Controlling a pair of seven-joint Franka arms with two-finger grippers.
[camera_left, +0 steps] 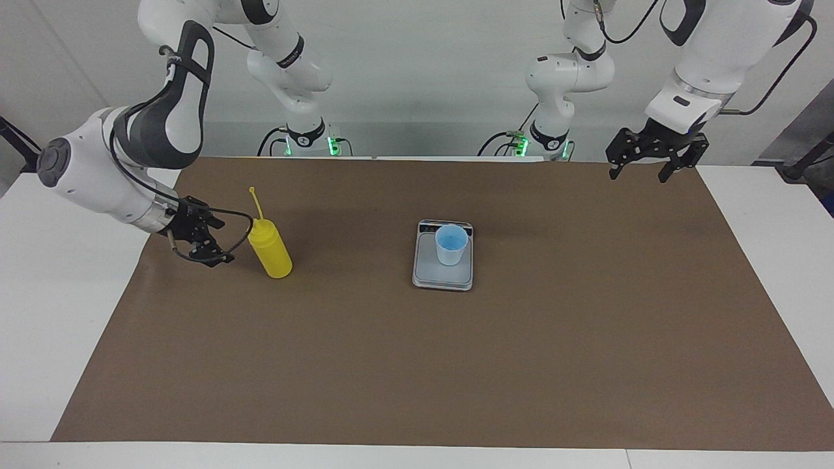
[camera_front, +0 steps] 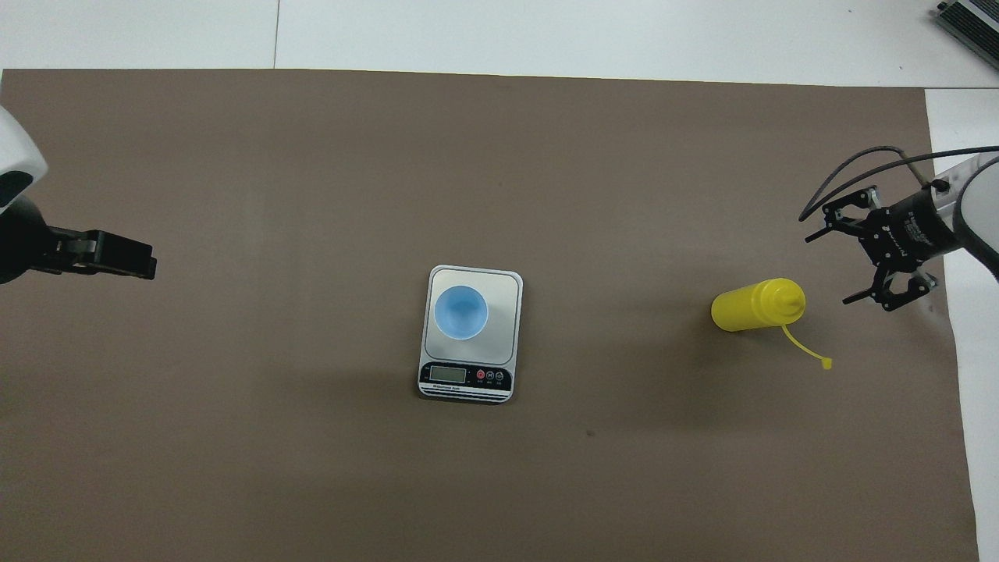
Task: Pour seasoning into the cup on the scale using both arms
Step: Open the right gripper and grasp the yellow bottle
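The yellow seasoning bottle [camera_left: 272, 251] stands upright on the brown mat toward the right arm's end of the table, its cap strap sticking up; it also shows in the overhead view [camera_front: 753, 306]. My right gripper [camera_left: 221, 242] [camera_front: 835, 267] is open, raised beside the bottle and apart from it. The light blue cup [camera_left: 451, 244] [camera_front: 460, 312] stands upright and empty on the silver scale [camera_left: 443, 279] [camera_front: 506, 312] in the middle of the mat. My left gripper [camera_left: 638, 176] [camera_front: 133, 261] is open and empty, raised over the mat toward the left arm's end, where that arm waits.
A brown mat [camera_left: 456, 365] covers most of the white table [camera_left: 39, 326]. The scale's dark display strip [camera_front: 466, 377] faces the robots. A grey device [camera_front: 968, 23] lies at the table's corner farthest from the robots, at the right arm's end.
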